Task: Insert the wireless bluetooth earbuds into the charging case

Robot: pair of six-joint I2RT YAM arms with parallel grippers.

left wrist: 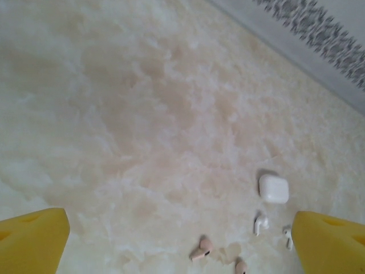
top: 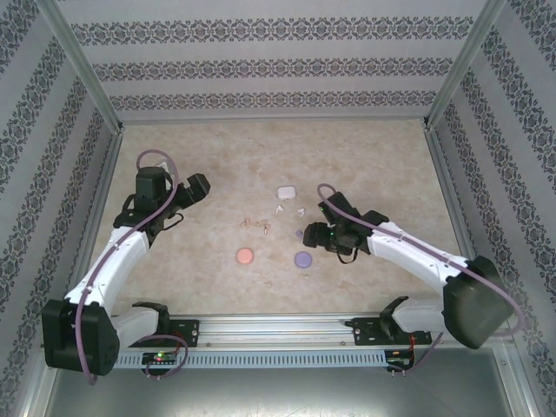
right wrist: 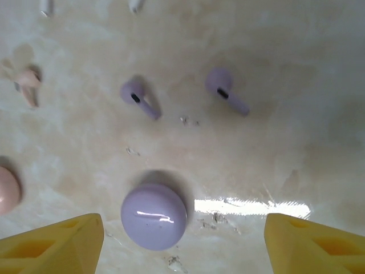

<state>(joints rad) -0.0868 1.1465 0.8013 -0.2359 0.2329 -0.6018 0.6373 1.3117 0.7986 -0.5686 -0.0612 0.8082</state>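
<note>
jaws wide, left gripper and right gripper; purple earbuds stemmed, lying apart.

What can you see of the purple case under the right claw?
The purple case is a small round glossy lavender puck, plastic by its sheen, seemingly shut, lying flat on the marbled table. Nothing touches it. The two purple earbuds lie apart beyond it; the right claw hangs open above.

3 charging cases, 6 tiny earbuds
</note>
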